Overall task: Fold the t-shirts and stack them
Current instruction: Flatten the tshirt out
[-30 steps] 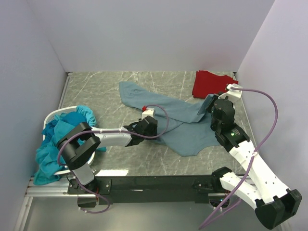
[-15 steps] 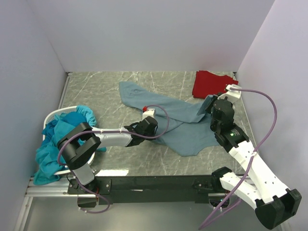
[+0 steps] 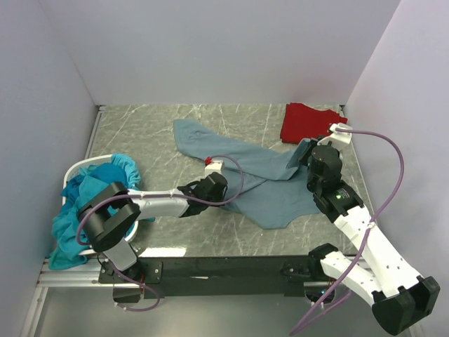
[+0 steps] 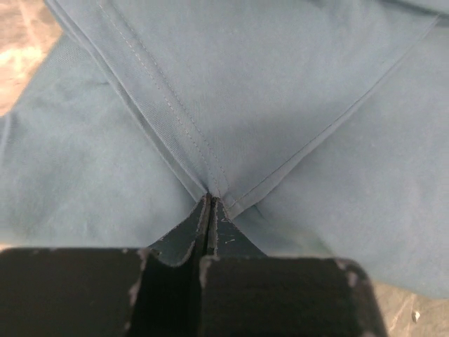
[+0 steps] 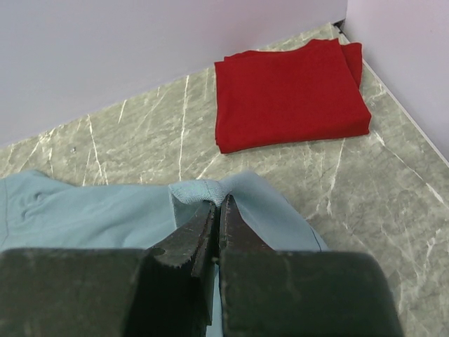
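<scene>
Marble tabletop [image 3: 140, 126]: left pincer [image 4: 209, 202], right pincer [image 5: 217, 205] clamp slate-blue shirt [image 3: 273, 196]; basket [image 3: 74, 167] visible overhead only.

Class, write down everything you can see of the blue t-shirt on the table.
The blue t-shirt is soft, slate-blue cloth with stitched seams, lying unfolded and rumpled across the middle of the marble-look table, one part trailing toward the back left. The left end effector is shut on a fold at its near-left edge; the right end effector is shut on a hem at its right side.
</scene>
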Motion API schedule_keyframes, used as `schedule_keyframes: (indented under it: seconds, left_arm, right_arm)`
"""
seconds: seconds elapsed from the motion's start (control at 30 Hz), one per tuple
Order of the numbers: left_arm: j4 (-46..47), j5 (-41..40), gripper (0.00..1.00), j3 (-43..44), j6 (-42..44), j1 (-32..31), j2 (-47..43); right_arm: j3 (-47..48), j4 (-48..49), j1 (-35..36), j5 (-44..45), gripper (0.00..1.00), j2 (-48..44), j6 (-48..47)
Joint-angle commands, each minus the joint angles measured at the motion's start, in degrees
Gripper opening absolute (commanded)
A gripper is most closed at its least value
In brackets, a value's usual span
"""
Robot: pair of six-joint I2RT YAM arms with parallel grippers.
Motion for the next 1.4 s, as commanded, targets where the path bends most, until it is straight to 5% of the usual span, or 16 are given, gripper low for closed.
schedule_keyframes:
  seconds: [0.0,0.63,1.0,1.37]
  left_arm:
    - [-0.7,-3.52,0.0,-1.04,-1.34,-0.88,-5.28]
    - [-0.97,-2.31,0.01,-5.96,-4.33,-1.67,-7.84]
    - [-0.79,-2.04,0.43,-4.91,-4.6,-1.76,-5.99]
    - [1.23,-2.4,0.43,-4.29,-4.25,-1.85,-5.46]
  right_arm:
    - [0.02,2.18,-0.22,0.15,0.0,-1.24,0.42]
    - [-0.86,2.71,-0.3,-1.16,0.0,-0.72,1.12]
    - [-0.77,2.44,-0.22,-1.08,0.0,-0.36,0.95]
    - [-0.77,2.36,-0.22,-0.9,0.0,-0.46,0.86]
